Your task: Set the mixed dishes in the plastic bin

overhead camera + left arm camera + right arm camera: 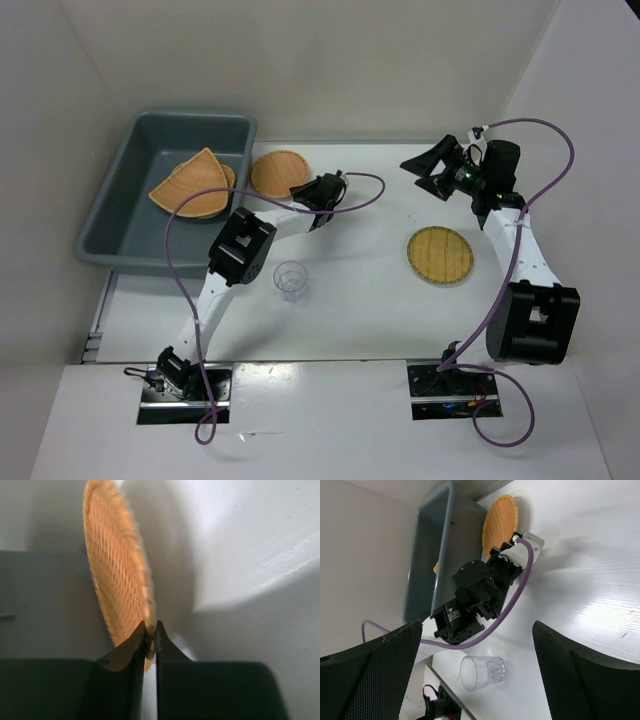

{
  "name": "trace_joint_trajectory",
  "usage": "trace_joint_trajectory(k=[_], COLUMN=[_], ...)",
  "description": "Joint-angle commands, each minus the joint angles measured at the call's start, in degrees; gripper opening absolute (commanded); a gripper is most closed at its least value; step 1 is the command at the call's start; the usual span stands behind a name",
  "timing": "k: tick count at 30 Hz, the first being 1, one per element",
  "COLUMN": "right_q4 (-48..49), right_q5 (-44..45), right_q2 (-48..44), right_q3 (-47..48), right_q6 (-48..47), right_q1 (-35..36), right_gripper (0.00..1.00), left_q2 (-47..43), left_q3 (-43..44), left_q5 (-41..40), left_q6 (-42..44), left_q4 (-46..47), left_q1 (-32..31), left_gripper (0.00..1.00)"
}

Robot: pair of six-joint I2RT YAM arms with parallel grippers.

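Observation:
My left gripper (303,192) is shut on the near rim of a round orange tray (278,172), which lies beside the right wall of the grey plastic bin (150,122). In the left wrist view the tray (117,575) runs edge-on, its rim pinched between the fingers of the left gripper (151,632). A rounded-triangle tray (192,180) rests inside the bin on top of another orange tray (226,180). A yellower round tray (441,255) lies at the right. The clear cup (290,280) stands mid-table. My right gripper (428,170) hovers open and empty at the back right.
The right wrist view looks down across the table at the cup (482,672), the left arm's wrist (475,600), the orange tray (500,522) and the bin (427,545). White walls enclose the table at the back and sides.

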Motion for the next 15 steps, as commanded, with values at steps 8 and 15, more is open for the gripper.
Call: trace_joint_trajectory(k=[8, 15], right_q4=[5.2, 3.8], right_q5=[-2.2, -1.7], right_q2=[-0.4, -2.2], right_q3=[-1.7, 1.1], right_q6=[1.4, -0.7], right_q1=[0.7, 0.7], right_gripper=[0.95, 0.95], left_q2=[0.9, -4.8], left_q3=[4.2, 6.0], left_q5=[0.5, 3.7], left_q6=[-1.3, -5.0], left_q4=[-2.9, -8.4], left_q1=[0.9, -3.5], left_gripper=[0.00, 0.00])
